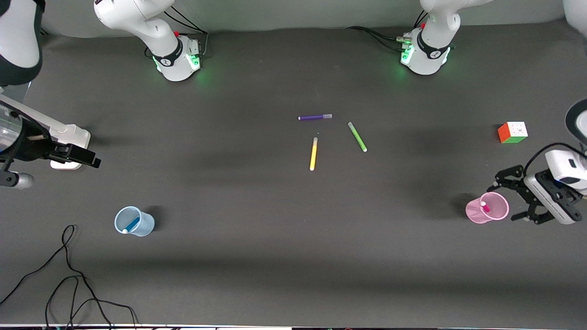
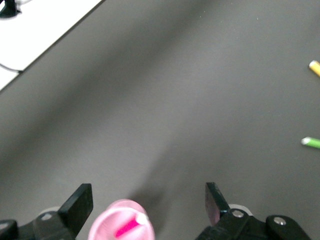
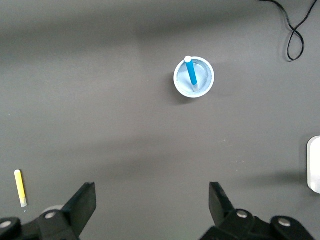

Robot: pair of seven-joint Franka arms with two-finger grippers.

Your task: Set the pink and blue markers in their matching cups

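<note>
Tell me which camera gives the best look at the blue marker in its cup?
The right wrist view: it looks straight down into the blue cup, showing the blue marker leaning inside, white tip at the rim. The front view shows the same marker small and slanted in the cup. The left wrist view misses it, showing only the pink cup.

Even overhead light w/ soft shadows on dark table (image 1: 275,256); left wrist view blurry up close.

Five markers (image 1: 313,153), two cups (image 1: 134,221), one cube (image 1: 512,132)
</note>
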